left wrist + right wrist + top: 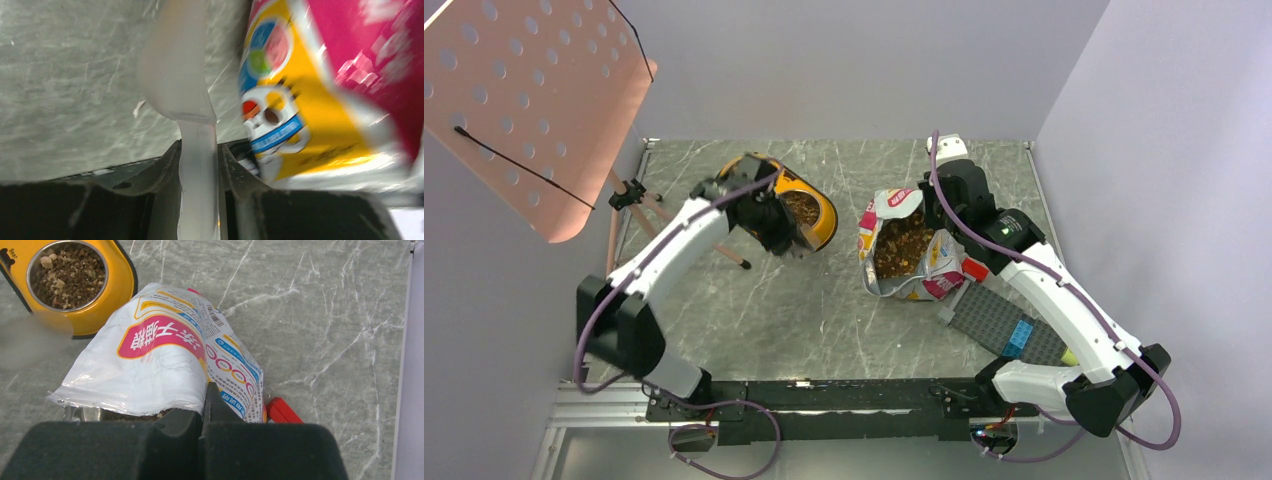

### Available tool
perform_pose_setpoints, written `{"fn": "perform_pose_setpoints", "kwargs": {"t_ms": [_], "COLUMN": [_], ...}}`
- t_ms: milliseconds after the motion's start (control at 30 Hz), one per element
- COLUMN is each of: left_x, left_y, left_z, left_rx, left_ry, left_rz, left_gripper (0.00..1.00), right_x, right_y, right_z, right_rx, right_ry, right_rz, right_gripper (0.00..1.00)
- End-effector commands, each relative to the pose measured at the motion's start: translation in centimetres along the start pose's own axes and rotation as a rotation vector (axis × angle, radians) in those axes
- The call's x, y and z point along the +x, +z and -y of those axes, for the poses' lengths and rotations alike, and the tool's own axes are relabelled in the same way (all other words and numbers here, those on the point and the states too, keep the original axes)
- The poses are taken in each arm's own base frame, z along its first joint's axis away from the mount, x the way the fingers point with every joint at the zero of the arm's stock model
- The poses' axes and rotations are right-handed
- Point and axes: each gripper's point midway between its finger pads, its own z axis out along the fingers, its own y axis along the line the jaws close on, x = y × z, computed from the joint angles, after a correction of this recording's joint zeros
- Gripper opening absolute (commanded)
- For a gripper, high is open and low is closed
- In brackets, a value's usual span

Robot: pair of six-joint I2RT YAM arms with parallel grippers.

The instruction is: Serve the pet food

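Note:
The pet food shows as brown kibble in the open white, pink and yellow bag (pixel 902 245), which lies at mid-table. More kibble fills one steel cup (pixel 67 272) of the yellow bowl (pixel 824 215). My left gripper (pixel 198 147) is shut on the handle of a translucent white scoop (pixel 175 65). It hovers by the bowl's near side (pixel 779 225), with the bag's printed side (pixel 320 100) to its right. My right gripper (pixel 206 395) is shut on the rim of the bag's mouth (pixel 936 215). The bowl's other cup is hidden under the left arm.
A pink perforated board (pixel 534 100) on a tripod stands at the back left. A grey baseplate with a blue brick (pixel 1002 322) lies under the right arm, and a red piece (pixel 282 410) sits beside the bag. Walls close in the back and right.

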Motion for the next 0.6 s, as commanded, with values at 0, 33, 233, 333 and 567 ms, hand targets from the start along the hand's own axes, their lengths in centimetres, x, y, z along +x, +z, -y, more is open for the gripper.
{"fn": "perform_pose_setpoints", "kwargs": {"t_ms": [0, 33, 233, 333, 567], "left_x": [2.8, 3.4, 3.7, 2.7, 2.6], "left_y": [0.1, 0.2, 0.5, 0.0, 1.3], "left_z": [-1.5, -2.6, -12.3, -14.9, -18.8], "left_rx": [0.122, 0.122, -0.119, -0.224, -0.383], "left_ry": [0.394, 0.418, 0.410, 0.398, 0.259], "left_rz": [0.110, 0.122, 0.231, 0.303, 0.201], "left_gripper": [0.00, 0.00, 0.00, 0.00, 0.08], "right_x": [-4.8, -4.8, -4.3, -4.3, -4.4], "right_y": [-3.1, -3.1, -2.2, -2.1, -1.8], "right_z": [2.2, 2.2, 1.4, 1.2, 0.7], "right_rx": [0.052, 0.050, 0.028, 0.019, -0.001], "right_ry": [0.075, 0.076, 0.077, 0.079, 0.074], "right_rz": [0.194, 0.194, 0.169, 0.163, 0.150], "right_gripper": [0.00, 0.00, 0.00, 0.00, 0.00]}}
